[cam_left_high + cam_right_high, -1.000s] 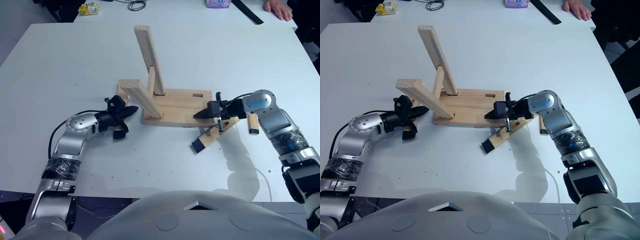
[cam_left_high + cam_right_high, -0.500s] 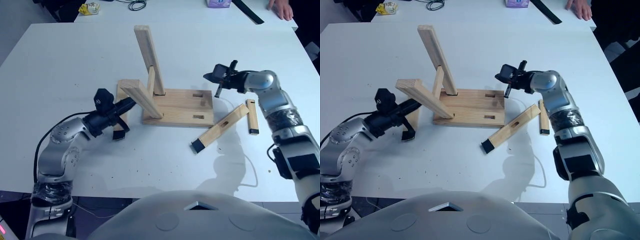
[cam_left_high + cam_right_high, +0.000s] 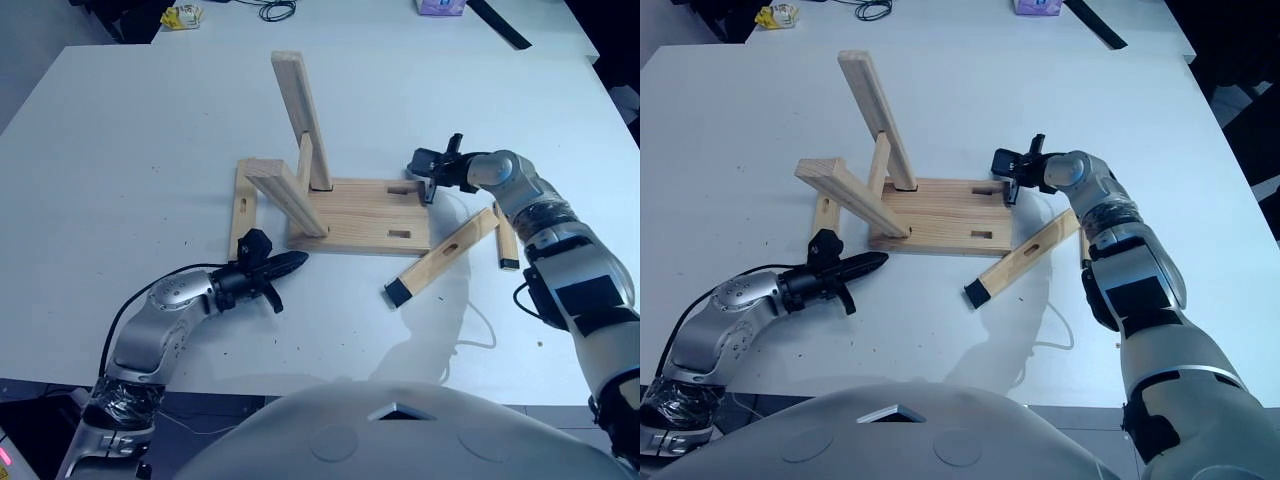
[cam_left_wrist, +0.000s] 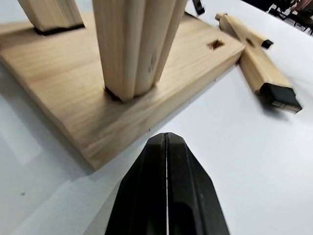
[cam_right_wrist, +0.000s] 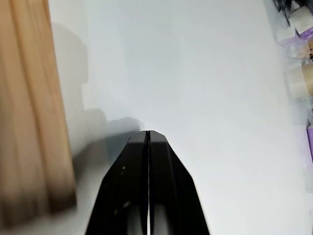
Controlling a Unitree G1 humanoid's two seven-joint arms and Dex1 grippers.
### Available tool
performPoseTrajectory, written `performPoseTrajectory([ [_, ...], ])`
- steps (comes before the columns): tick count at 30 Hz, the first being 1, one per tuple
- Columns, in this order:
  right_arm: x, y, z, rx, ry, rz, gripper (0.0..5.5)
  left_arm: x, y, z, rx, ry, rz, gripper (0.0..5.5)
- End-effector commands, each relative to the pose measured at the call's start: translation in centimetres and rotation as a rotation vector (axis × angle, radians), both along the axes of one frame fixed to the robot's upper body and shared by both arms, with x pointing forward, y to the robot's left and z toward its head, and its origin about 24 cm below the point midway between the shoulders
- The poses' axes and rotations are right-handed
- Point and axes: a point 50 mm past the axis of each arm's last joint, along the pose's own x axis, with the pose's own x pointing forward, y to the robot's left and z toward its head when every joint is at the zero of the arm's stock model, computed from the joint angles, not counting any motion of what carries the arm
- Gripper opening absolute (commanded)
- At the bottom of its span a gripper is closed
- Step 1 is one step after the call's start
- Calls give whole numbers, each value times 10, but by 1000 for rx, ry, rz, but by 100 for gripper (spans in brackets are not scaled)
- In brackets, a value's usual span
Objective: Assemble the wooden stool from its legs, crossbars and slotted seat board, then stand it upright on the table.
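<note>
The slotted seat board (image 3: 365, 222) lies flat mid-table. A tall leg (image 3: 300, 110) and a leaning leg (image 3: 284, 194) stand in its slots, with a crossbar (image 3: 305, 165) between them. A loose leg with a black foot (image 3: 442, 257) and a short crossbar (image 3: 504, 236) lie to the board's right, and another loose piece (image 3: 240, 208) lies to its left. My left gripper (image 3: 298, 260) is shut and empty, low over the table just in front of the board's front left corner (image 4: 98, 152). My right gripper (image 3: 414, 160) is shut and empty at the board's back right corner.
White table with open room in front and on the far left. A cable trails from each arm across the table. Small items (image 3: 182, 15) and a purple box (image 3: 440, 6) sit on the table behind.
The left gripper has swung from beside the left loose piece down to the board's front left. The right gripper moved from the front right loose leg to the board's back right corner.
</note>
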Motion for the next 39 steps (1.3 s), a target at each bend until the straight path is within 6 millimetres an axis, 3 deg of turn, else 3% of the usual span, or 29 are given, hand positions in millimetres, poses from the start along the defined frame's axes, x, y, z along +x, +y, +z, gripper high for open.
performPoseTrajectory([
  [1,-5,-9,4,-53,74,85,2,12,-3,-13,61,14,24,0],
  [6,-13,-3,0,3,147,158,2,26,2,-20,118,5,75,0],
  [15,-34,13,-5,192,266,269,2,60,31,-23,187,-31,188,0],
  [21,-59,34,-2,342,337,358,2,76,15,-26,136,-31,125,0],
  [25,-76,42,7,468,390,381,2,72,0,-29,86,-26,75,0],
  [32,-94,36,10,546,427,309,2,52,-5,-34,60,-7,73,0],
  [39,-76,-8,36,515,288,150,2,51,31,-14,105,-79,218,0],
])
